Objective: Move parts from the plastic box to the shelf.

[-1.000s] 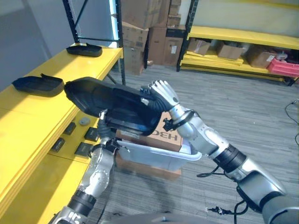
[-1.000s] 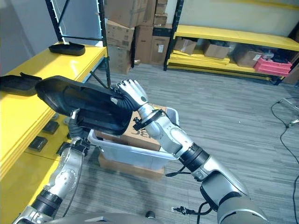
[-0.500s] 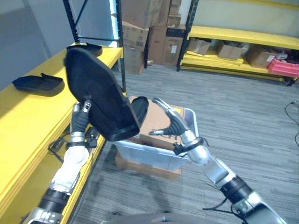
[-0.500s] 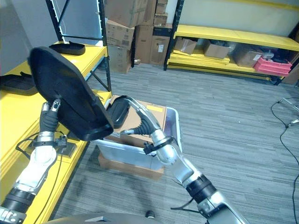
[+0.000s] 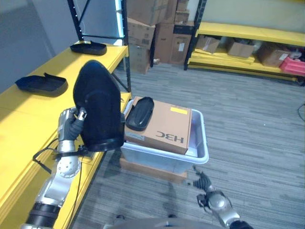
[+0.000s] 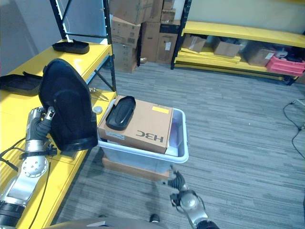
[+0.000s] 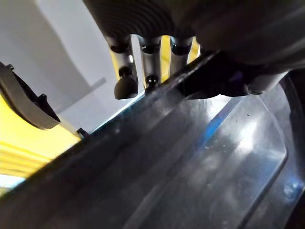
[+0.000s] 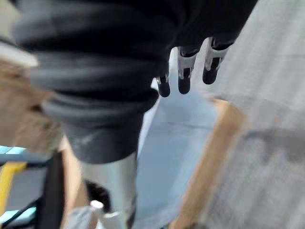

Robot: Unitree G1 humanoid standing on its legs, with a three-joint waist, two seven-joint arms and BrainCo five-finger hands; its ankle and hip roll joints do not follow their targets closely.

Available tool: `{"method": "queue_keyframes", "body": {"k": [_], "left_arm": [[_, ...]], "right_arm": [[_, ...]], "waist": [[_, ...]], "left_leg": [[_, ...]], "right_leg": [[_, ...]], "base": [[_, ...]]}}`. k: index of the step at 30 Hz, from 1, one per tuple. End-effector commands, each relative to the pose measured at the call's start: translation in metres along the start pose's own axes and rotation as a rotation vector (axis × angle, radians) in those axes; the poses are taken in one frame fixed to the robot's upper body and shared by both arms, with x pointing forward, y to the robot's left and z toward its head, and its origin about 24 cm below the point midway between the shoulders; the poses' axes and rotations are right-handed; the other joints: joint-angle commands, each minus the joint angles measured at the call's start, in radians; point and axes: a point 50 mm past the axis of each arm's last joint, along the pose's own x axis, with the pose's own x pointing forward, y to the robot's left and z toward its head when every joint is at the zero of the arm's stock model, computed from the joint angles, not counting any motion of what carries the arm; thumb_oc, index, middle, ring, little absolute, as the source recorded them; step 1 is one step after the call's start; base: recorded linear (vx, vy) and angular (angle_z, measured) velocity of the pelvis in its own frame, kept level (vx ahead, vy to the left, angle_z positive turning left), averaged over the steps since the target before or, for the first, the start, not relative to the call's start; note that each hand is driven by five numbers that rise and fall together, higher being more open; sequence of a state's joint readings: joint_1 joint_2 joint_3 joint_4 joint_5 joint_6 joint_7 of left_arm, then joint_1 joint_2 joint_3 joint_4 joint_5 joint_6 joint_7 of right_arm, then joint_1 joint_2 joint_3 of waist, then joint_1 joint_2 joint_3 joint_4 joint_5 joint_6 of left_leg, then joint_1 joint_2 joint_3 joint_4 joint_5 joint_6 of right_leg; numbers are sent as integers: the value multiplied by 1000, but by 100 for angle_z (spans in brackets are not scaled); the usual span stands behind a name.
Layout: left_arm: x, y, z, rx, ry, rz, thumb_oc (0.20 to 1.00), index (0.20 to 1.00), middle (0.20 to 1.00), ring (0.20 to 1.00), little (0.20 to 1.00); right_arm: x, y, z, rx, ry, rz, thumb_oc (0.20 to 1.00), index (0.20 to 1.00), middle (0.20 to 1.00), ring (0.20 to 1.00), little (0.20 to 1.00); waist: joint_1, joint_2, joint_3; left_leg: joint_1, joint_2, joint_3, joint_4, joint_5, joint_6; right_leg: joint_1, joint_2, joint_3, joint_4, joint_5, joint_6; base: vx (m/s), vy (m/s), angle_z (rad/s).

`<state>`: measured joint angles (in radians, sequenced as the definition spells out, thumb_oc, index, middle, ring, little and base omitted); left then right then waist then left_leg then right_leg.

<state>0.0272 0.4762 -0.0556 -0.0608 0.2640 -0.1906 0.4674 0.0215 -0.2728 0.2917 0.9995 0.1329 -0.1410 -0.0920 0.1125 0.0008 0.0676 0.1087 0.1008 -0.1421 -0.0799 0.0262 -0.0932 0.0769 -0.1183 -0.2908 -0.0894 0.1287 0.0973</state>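
- The grey plank floor runs back to a far yellow rack loaded with cartons, and stacked cardboard boxes stand against the wall
- The yellow shelf runs along the robot's left, with two black moulded parts lying on it: one nearer, one at the far end
- The plastic box, pale and translucent, sits on a flat carton on the floor just beside the shelf
- A brown cardboard carton with dark lettering and a small yellow label lies inside the box
- The large black part, a glossy rounded shell, is held upright over the shelf's edge
- A smaller black part rests on the carton
- The left hand grasps the large part by its edge, fingers curled over the rim
- The right hand hangs low over the floor beside the box, fingers loose and holding nothing
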Motion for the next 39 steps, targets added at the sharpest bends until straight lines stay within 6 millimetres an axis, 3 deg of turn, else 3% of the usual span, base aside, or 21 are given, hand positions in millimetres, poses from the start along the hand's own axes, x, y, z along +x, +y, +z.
{"method": "queue_keyframes", "body": {"k": [1,6,7,10,13,15,16,18,22,25,26,28,30,31,32,33,34,35,36,38,39], "left_arm": [[25,30,35,-121,-210,111,200,200,200,200,200],[24,32,50,-206,-270,106,200,200,200,200,200],[25,28,56,-243,-288,84,200,200,200,200,200],[22,26,60,-249,-299,66,200,200,200,200,200],[19,28,62,-252,-304,55,200,200,200,200,200],[16,28,64,-298,-303,44,200,200,200,200,200],[16,28,64,-298,-303,44,200,200,200,200,200],[15,27,64,-305,-301,25,200,200,200,200,200],[8,31,61,-315,-278,25,200,200,200,200,200],[12,30,69,-333,-310,7,200,200,200,200,200],[14,29,71,-353,-319,6,200,200,200,200,200],[18,24,79,-391,-346,-25,200,200,200,200,200],[25,18,90,-387,-402,-74,200,200,200,200,200],[25,17,90,-387,-403,-74,200,200,200,200,200],[27,14,98,-391,-449,-107,200,200,200,200,200],[27,15,103,-403,-478,-122,200,200,200,200,200],[27,15,103,-403,-479,-122,200,200,200,200,200],[29,14,108,-439,-500,-119,200,200,200,200,200],[29,14,108,-439,-501,-118,200,200,200,200,200],[27,12,111,-485,-509,-118,200,200,200,200,200],[24,15,110,-490,-504,-102,200,200,200,200,200]], "right_arm": [[10,10,25,-40,-49,65,1000,1000,1000,1000,1000],[6,3,-11,-14,138,-13,1000,1000,1000,1000,1000],[2,0,-25,-45,195,-21,1000,1000,1000,1000,1000],[-3,0,-39,-82,247,-16,1000,1000,1000,1000,1000],[-8,0,-49,-89,288,-12,1000,1000,1000,1000,1000],[-7,3,-48,-26,283,-2,1000,1000,1000,1000,1000],[-7,3,-48,-26,283,-2,1000,1000,1000,1000,1000],[-5,2,-43,7,266,-8,1000,1000,1000,1000,1000],[-5,7,-43,-19,275,13,1000,1000,1000,1000,1000],[-5,2,-44,7,283,-10,1000,1000,1000,1000,1000],[-4,0,-41,16,274,-18,1000,1000,1000,1000,1000],[0,-8,-31,41,236,-45,1000,1000,1000,1000,1000],[4,-10,-19,95,189,-67,1000,1000,1000,1000,1000],[4,-10,-19,96,189,-67,1000,1000,1000,1000,1000],[8,-7,-9,72,155,-52,1000,1000,1000,1000,1000],[12,-4,2,44,125,-41,1000,1000,1000,1000,1000],[12,-4,2,44,125,-41,1000,1000,1000,1000,1000],[14,0,9,21,101,-29,1000,1000,1000,1000,1000],[14,0,9,21,100,-30,1000,1000,1000,1000,1000],[14,1,10,15,101,-30,1000,1000,1000,1000,1000],[14,4,10,2,106,-22,1000,1000,1000,1000,1000]], "waist": [[40,-43,13],[120,-40,39],[155,-33,48],[164,-29,43],[175,-30,49],[167,-32,56],[167,-34,55],[157,-30,54],[176,-34,21],[174,-44,0],[153,-44,2],[104,-29,28],[60,-11,52],[65,-12,51],[55,-2,67],[69,-6,80],[69,-4,80],[50,-17,89],[51,-18,88],[47,-29,92],[53,-34,87]], "left_leg": [[28,-11,-37,43,-134,4],[-41,-24,-110,116,-140,-13],[-100,-39,-150,141,-122,-30],[-127,-35,-164,153,-130,-47],[-179,-46,-110,176,-104,-45],[-240,-35,73,171,-48,-24],[-242,-36,74,171,-46,-23],[-267,-13,190,156,-15,-7],[-225,-21,205,93,-20,7],[-182,-79,198,61,-43,52],[-150,-111,186,42,-54,76],[-100,-143,150,8,-55,114],[-82,-135,113,-3,-60,126],[-84,-136,118,-3,-61,127],[-89,-101,94,-7,-63,100],[-110,-76,105,-7,-45,75],[-110,-72,104,-7,-45,73],[-102,-57,74,-7,-49,55],[-106,-56,75,-7,-45,55],[-95,-46,52,-7,-55,44],[-93,-40,49,-7,-54,39]], "right_leg": [[65,-66,-66,8,-118,53],[93,-68,-149,16,-143,41],[113,-79,-247,25,-155,33],[150,-63,-311,23,-188,29],[177,-64,-394,19,-199,24],[182,-71,-465,8,-195,29],[180,-73,-465,8,-194,29],[175,-77,-497,14,-188,35],[196,-100,-524,33,-185,54],[199,-201,-544,174,-152,101],[180,-263,-530,270,-89,130],[121,-335,-445,451,-16,144],[16,-330,-296,585,-21,138],[9,-332,-290,590,-23,138],[-59,-270,-194,503,-108,105],[-70,-244,-213,325,-112,93],[-65,-238,-216,315,-108,92],[-91,-171,-129,180,-105,98],[-92,-170,-129,173,-98,97],[-99,-124,-33,122,-96,96],[-84,-117,-35,102,-90,89]], "base": [[24,-35,28],[-5,-41,42],[-55,-32,100],[67,-80,136],[17,12,166],[-36,78,167],[-51,86,171],[-15,82,88],[162,177,20],[251,268,8],[345,378,41],[235,274,56],[99,89,73],[50,-101,52],[-21,-299,31],[-18,-305,-7],[50,-398,-30],[85,-218,-16],[153,-306,17],[145,-234,60],[162,-307,59]]}}
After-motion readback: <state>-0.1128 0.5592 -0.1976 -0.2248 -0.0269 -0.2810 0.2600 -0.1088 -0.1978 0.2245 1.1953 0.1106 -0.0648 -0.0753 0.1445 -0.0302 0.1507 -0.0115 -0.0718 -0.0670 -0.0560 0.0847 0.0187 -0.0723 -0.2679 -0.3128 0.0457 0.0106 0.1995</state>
